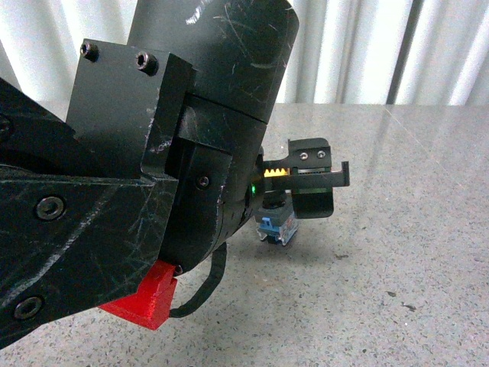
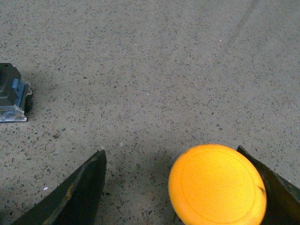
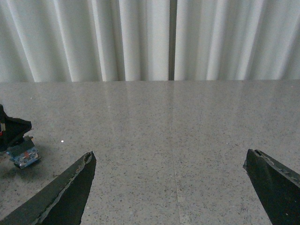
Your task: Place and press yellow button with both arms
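The push button with a yellow mushroom cap (image 2: 217, 185) stands on the speckled grey stone worktop (image 2: 140, 61) between the left arm's black fingers (image 2: 77, 194). These are spread wider than the cap, one just beside its rim and the other apart, so it looks set down rather than gripped. Its long axis runs upright, cap facing up, ready for a press from above. The right arm's fingers (image 3: 65, 197) gape wide on nothing, probably free for that press.

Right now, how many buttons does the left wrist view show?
2: the yellow button inside the open left gripper, and a second button apart on the table, cap unseen. More may be hidden.
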Tool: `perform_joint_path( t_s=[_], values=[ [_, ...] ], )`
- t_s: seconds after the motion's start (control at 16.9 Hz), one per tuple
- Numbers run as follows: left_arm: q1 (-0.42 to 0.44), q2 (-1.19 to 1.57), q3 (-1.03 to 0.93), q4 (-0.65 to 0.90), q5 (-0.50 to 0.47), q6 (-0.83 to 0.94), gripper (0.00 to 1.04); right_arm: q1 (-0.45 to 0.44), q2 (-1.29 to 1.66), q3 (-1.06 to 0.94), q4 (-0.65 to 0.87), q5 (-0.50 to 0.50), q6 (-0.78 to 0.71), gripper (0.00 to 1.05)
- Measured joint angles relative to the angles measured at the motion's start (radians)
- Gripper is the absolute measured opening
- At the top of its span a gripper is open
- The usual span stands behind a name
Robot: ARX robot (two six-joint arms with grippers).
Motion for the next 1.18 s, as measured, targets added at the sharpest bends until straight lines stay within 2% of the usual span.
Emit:
perform_joint_path(
  t_s=[0.06,0.35,0.65,0.77,0.94,1.0,1.06,1.18],
  values=[
    [0.0,-0.002,0.001,0.0,0.0,0.0,0.98,0.0,0.0,0.0,0.0,0.0,0.0,0.98],
    [0.013,-0.039,0.002,0.012,0.001,0.01,0.98,0.0,0.0,0.0,0.0,0.0,0.0,0.98],
    [0.066,-0.201,-0.061,0.103,0.002,0.137,0.98,0.0,0.0,0.0,0.0,0.0,0.0,0.98],
    [0.138,-0.332,-0.138,0.146,0.026,0.232,0.98,0.0,0.0,0.0,0.0,0.0,0.0,0.98],
    [0.272,-0.566,-0.303,0.223,0.128,0.362,0.98,0.0,0.0,0.0,0.0,0.0,0.0,0.98],
    [0.294,-0.634,-0.343,0.214,0.127,0.383,0.96,0.0,0.0,0.0,0.0,0.0,0.0,0.98],
    [0.337,-0.775,-0.424,0.131,0.08,0.383,0.84,0.0,0.0,0.0,0.0,0.0,0.0,0.98],
    [0.415,-0.95,-0.581,0.113,0.109,0.383,0.64,0.0,0.0,0.0,0.0,0.0,0.0,0.98]
  ],
)
